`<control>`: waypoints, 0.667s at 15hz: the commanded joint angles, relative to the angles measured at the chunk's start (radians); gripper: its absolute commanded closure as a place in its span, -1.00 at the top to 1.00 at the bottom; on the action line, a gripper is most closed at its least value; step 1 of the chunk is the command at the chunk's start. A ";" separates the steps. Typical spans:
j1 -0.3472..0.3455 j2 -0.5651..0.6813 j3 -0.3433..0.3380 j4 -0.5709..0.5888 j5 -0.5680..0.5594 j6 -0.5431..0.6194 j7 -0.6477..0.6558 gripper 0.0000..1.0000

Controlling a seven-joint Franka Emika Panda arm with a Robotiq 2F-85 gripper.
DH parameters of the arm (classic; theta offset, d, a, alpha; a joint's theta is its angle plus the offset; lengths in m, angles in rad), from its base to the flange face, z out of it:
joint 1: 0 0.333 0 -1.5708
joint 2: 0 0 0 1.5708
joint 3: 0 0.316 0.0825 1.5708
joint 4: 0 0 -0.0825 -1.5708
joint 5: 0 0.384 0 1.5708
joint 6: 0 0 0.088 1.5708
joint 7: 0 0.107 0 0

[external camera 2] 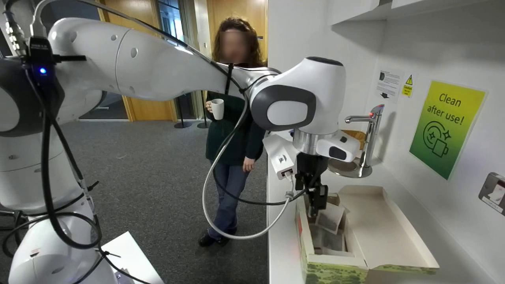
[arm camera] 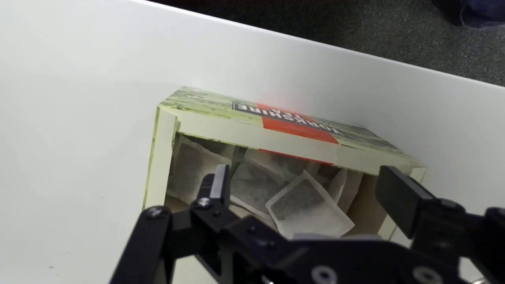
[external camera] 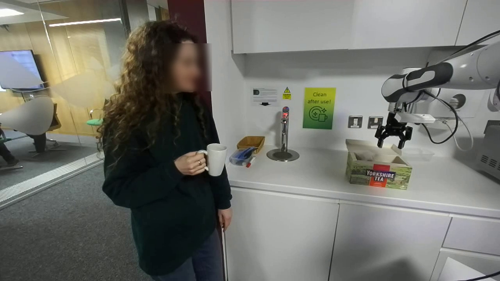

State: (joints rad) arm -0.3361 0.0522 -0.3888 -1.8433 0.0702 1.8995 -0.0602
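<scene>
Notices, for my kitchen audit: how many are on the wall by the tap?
3: a small yellow warning sign above the tap, with a white sheet and a green poster on either side. Farther along, the arm covers some wall, so more may be hidden there.

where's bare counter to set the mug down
Free: counter between tap and tea box, and, nearer the front, between that box and the grey appliance. Crowded: over the box, where the open gripper hovers, and the tap's other side with basket and tub.

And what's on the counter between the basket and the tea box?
The shiny tap on its round metal plate; an exterior view shows it between the basket and tea box.
</scene>
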 commanded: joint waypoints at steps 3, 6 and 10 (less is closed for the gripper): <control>-0.020 0.061 0.012 0.075 -0.030 0.037 -0.002 1.00; -0.021 0.087 0.018 0.114 -0.048 0.008 -0.025 1.00; -0.024 0.121 0.025 0.157 -0.053 -0.003 -0.033 1.00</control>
State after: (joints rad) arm -0.3428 0.1382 -0.3781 -1.7484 0.0340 1.9259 -0.0677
